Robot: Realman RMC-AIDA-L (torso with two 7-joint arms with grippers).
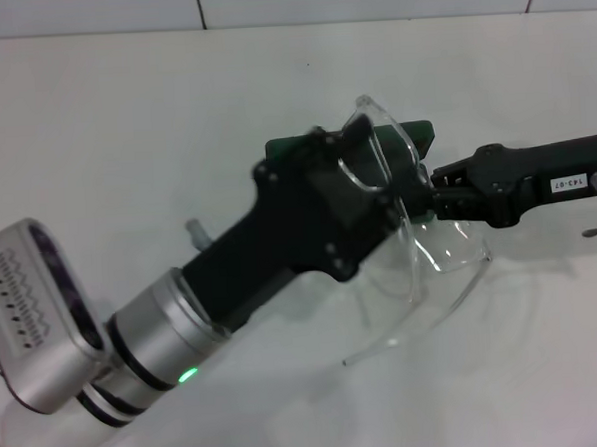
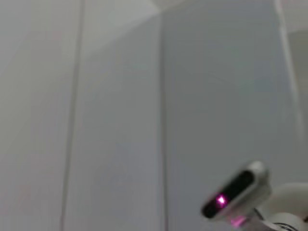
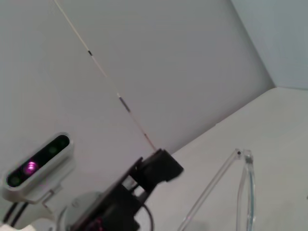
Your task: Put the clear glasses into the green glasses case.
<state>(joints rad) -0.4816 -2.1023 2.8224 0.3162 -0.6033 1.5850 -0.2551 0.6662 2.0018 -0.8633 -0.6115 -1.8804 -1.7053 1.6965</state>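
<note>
From the head view's left, the left arm reaches diagonally over the white bench (image 1: 94,144) to the middle of the scene, and its left tool (image 1: 360,155) sits at the lens of the clear glasses (image 1: 420,247). Its dark housing covers its own fingertips, so I cannot tell whether they are open, but it is not clenched on the lens. Behind that housing lies the green glasses case (image 1: 419,132); only slivers of dark green show at either side, too little to say whether the lid is up.

The glasses stand tilted and apparently raised, with the lens near the case and the arms trailing toward the robot and the bench.

From the right, the right tool (image 1: 439,194) comes in level and meets the frame at its right end; it is closed on the frame, holding it.

The case lies just beyond the glasses, away from the robot. Its long axis appears to run left to right, so the frame would have to match that line to go in. The left arm, lying over the case, is nearer to it.
</note>
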